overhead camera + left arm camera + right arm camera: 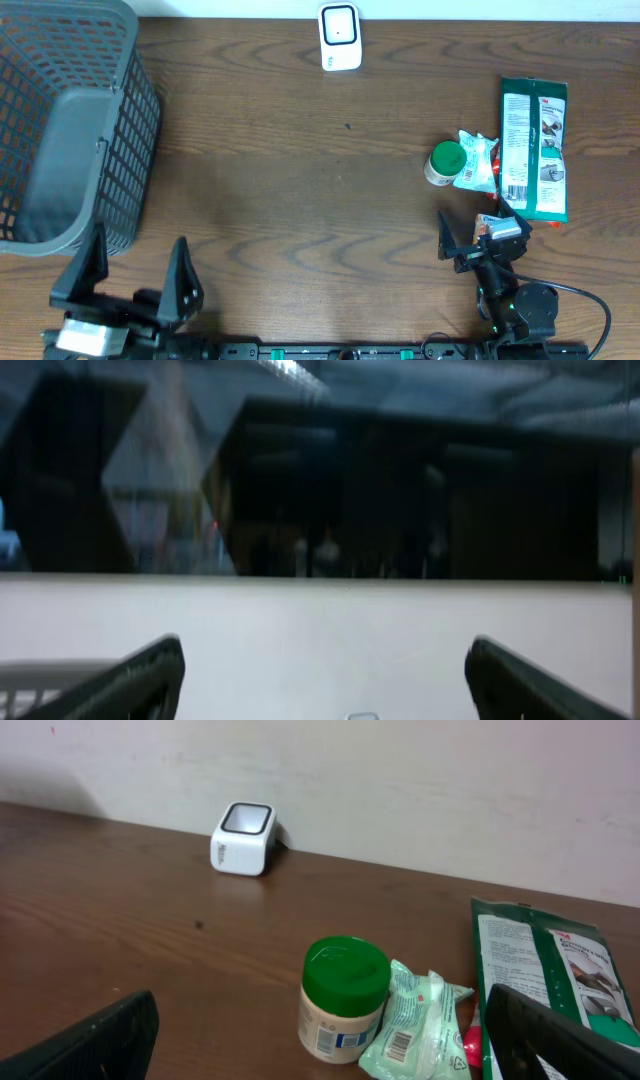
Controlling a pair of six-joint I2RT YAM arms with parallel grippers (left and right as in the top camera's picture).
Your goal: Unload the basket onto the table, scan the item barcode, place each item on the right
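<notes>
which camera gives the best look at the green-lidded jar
The right wrist view: the green-lidded jar stands close and upright, showing its lid and side label. Overhead shows it small, mostly the lid from above, beside a crumpled packet. The left wrist view does not show it.

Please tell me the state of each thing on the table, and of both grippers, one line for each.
left gripper: open, holds nothing.
right gripper: open, holds nothing.
wire basket: upright.
barcode scanner: standing, nothing before it.
jar: upright, green lid on.
small green packet: crumpled, against the jar, barcode showing.
large green pouch: lying flat, printed side up.
</notes>
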